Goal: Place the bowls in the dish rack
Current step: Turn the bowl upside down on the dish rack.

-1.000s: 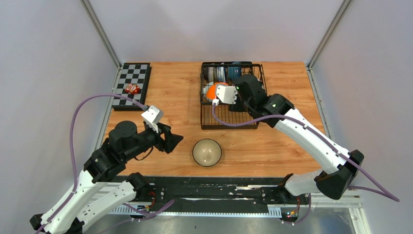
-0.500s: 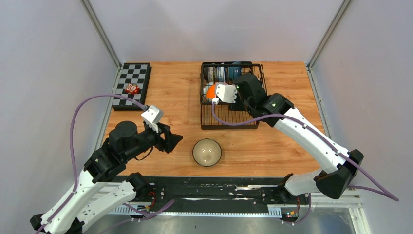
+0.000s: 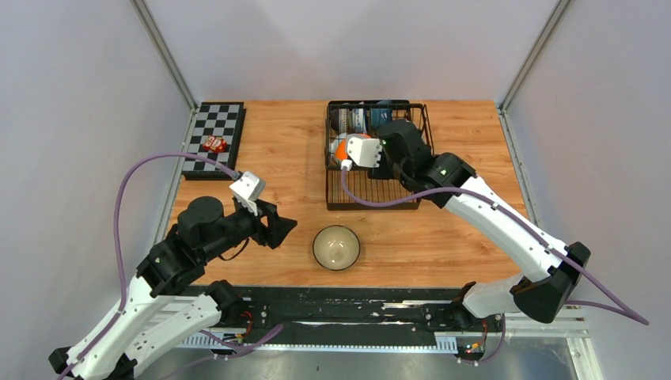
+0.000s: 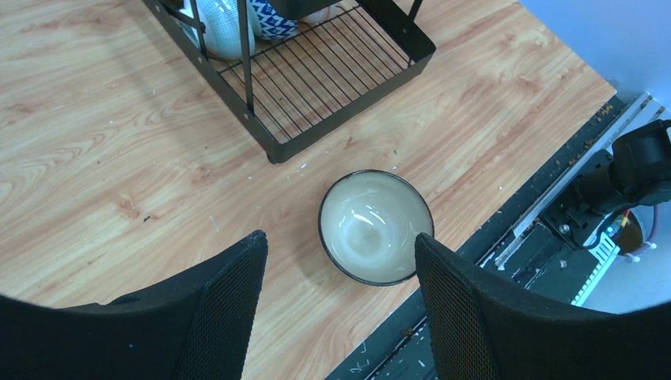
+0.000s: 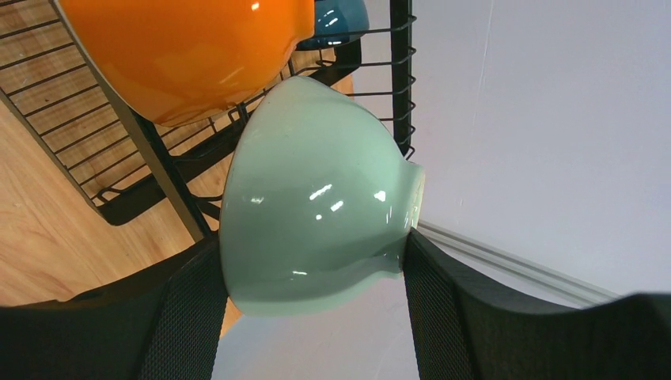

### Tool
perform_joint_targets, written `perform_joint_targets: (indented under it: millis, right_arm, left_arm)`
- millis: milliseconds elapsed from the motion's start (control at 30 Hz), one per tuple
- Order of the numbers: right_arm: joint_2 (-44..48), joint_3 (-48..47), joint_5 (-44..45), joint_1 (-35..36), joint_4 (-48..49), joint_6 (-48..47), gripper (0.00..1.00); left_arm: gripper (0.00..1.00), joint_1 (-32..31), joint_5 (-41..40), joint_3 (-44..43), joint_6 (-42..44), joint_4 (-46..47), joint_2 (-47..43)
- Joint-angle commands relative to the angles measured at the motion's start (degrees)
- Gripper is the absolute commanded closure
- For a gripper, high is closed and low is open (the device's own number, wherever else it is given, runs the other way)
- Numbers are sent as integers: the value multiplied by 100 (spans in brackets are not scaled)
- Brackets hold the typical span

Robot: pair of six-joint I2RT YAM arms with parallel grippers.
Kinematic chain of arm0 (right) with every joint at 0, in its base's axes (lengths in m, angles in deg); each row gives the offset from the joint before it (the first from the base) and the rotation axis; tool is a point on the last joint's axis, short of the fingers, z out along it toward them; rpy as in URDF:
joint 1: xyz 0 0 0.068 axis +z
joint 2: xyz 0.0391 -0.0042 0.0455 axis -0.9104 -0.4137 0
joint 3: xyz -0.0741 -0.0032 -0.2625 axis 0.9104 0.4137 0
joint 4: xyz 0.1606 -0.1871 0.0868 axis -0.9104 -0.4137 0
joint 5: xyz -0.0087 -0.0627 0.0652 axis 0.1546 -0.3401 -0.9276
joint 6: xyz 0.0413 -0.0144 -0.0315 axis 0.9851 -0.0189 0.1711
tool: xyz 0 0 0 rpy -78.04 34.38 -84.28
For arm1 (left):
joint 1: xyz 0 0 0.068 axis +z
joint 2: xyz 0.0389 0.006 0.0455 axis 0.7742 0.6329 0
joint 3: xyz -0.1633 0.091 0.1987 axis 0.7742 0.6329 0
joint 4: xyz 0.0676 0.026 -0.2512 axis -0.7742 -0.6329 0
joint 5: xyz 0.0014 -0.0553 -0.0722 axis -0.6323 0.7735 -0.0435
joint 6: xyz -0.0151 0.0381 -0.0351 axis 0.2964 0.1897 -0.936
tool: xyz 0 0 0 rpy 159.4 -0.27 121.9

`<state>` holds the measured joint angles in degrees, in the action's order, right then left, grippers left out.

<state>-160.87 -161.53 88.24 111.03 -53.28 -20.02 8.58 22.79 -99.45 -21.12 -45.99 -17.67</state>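
Observation:
The black wire dish rack (image 3: 373,206) stands at the back middle of the table. My right gripper (image 5: 312,245) is shut on a pale green bowl (image 5: 316,190), held on its side over the rack's left part, close beside an orange bowl (image 5: 190,47) that sits in the rack (image 5: 158,170). Blue-patterned bowls (image 3: 380,117) stand at the rack's far end. A cream dark-rimmed bowl (image 3: 336,248) sits upright near the front edge. My left gripper (image 3: 286,229) hovers open just left of it, and the wrist view shows this bowl (image 4: 375,226) beyond the fingertips. A small red object (image 3: 214,143) rests on the checkerboard.
The black-and-white checkerboard (image 3: 214,134) lies at the back left. A black rail (image 3: 356,305) runs along the table's near edge, close to the cream bowl. Grey walls enclose the table on three sides. A purple cable hangs from each wrist.
My right wrist has shifted slightly left and back over the rack, covering more of the orange bowl. The left arm has not moved.

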Motion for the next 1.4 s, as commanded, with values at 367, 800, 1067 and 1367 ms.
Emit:
perform_joint_targets:
  millis: [367,800,1067,1367]
  right_arm:
    - [230,144,-28,146,-422,289,97]
    - [314,264,-41,149,-294,429,70]
    - [425,304,-30,163,-177,424,37]
    - [651,362,-302,242,-115,525,13]
  left_arm:
    - [30,-39,-22,80,104,35,30]
    - [30,-39,-81,80,104,18,92]
    - [30,-39,-136,80,121,16,140]
    - [30,-39,-222,67,130,-4,222]
